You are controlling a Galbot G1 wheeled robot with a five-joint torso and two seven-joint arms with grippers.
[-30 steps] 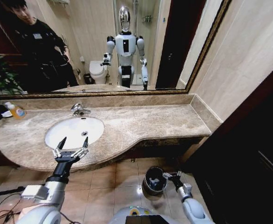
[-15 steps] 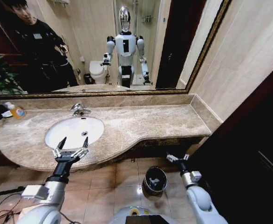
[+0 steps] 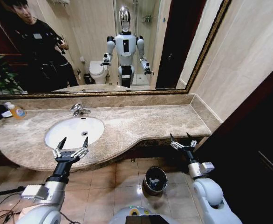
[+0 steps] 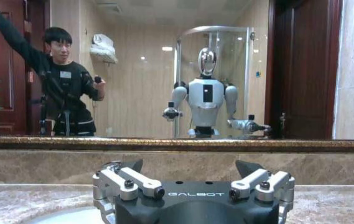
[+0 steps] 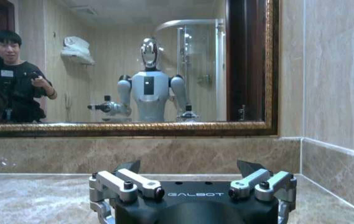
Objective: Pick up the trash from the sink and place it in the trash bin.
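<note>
Over the desk's front edge, the left gripper (image 3: 71,145) hangs wide and empty beside the sink (image 3: 62,135). Right gripper (image 3: 183,141), also wide and empty, hovers at the counter's front edge. Sink looks bare; possibly nothing is left.

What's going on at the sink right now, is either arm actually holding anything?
Neither arm holds anything. The left gripper hovers open at the front rim of the white sink, fingers spread and empty. The right gripper is also open and empty, raised at the counter's front edge, above and to the right of the trash bin on the floor tiles. The basin looks bare from the head view; no trash is distinguishable in it.
</note>
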